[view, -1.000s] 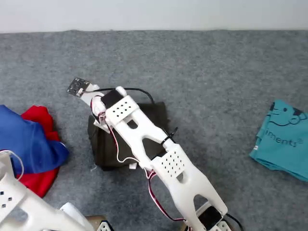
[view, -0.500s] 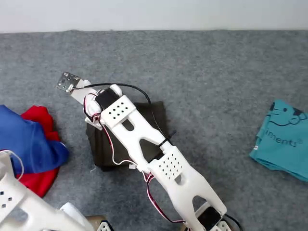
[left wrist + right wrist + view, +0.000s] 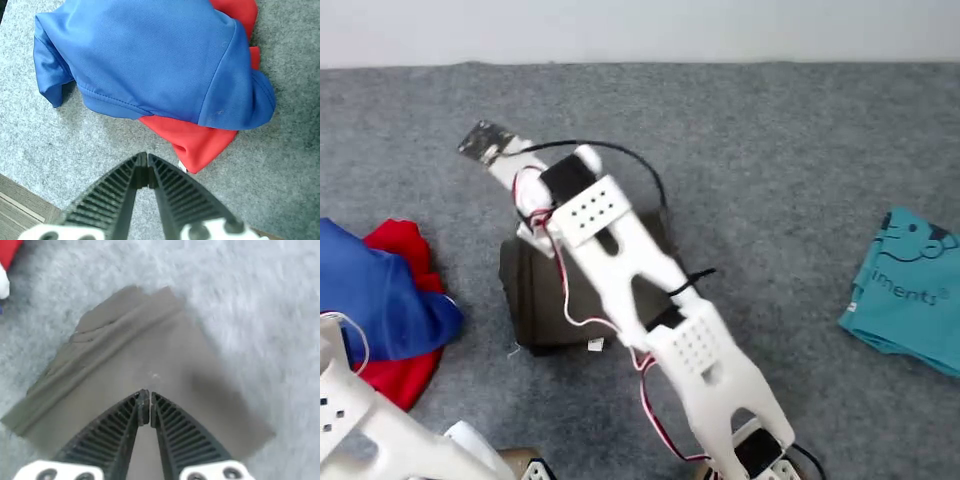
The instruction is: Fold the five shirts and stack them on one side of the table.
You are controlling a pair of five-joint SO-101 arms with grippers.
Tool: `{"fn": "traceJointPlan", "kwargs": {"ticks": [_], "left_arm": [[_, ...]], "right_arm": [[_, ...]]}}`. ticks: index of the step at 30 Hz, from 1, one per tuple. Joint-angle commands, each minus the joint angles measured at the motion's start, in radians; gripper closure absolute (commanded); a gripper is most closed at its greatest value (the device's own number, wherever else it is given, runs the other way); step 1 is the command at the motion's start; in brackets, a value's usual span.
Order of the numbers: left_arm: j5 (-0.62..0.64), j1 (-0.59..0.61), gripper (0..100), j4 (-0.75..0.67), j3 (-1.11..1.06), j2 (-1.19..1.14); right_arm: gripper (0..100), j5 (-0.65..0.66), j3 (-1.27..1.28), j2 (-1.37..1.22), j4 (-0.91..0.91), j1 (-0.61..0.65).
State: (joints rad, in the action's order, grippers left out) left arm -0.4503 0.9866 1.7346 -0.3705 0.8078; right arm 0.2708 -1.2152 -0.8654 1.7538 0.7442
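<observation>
High view counts four shirts on the grey, felt-like tabletop (image 3: 770,150). One dark olive-brown shirt (image 3: 535,310), folded into a rectangle, lies near the middle. One loose blue shirt (image 3: 380,295) at the left edge is draped over one crumpled red shirt (image 3: 398,240). One teal printed shirt (image 3: 910,290) sits well apart at the right edge.

Two white arms are in view. The right arm (image 3: 620,255) stretches diagonally from the near edge over the dark olive-brown shirt and hides its right part. The left arm (image 3: 355,415) sits at the near left corner, beside the red cloth.

In the right wrist view, the right tool (image 3: 146,409) hangs over the folded dark shirt. Its two ribbed black jaws are clenched tip to tip with nothing between them. The tips do not touch the fabric. The shirt lies flat, with a few ridges along one edge.

In the left wrist view, the left tool (image 3: 147,170) is likewise clenched and empty. It is over bare tabletop, just beside the red shirt's edge. The blue shirt covers most of the red one, which pokes out on two sides.
</observation>
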Motion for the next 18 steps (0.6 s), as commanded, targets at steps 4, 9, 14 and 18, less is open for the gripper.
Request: {"fn": "traceJointPlan", "kwargs": {"ticks": [4, 9, 14, 18], "left_arm": [[-0.008, -0.005, 98, 0.002, 0.028, 0.021], [-0.008, -0.005, 98, 0.002, 0.028, 0.021], [-0.008, -0.005, 98, 0.002, 0.028, 0.021], [-0.008, -0.005, 98, 0.002, 0.028, 0.021]], "right_arm": [[98.2, -0.269, 0.417, 0.371, 0.044, -0.101], [88.4, -0.609, 0.681, 0.475, 0.041, -0.12], [69.2, -0.704, 0.79, 0.501, 0.041, -0.088], [58.7, -0.784, 0.793, 0.469, 0.038, -0.067]]}}
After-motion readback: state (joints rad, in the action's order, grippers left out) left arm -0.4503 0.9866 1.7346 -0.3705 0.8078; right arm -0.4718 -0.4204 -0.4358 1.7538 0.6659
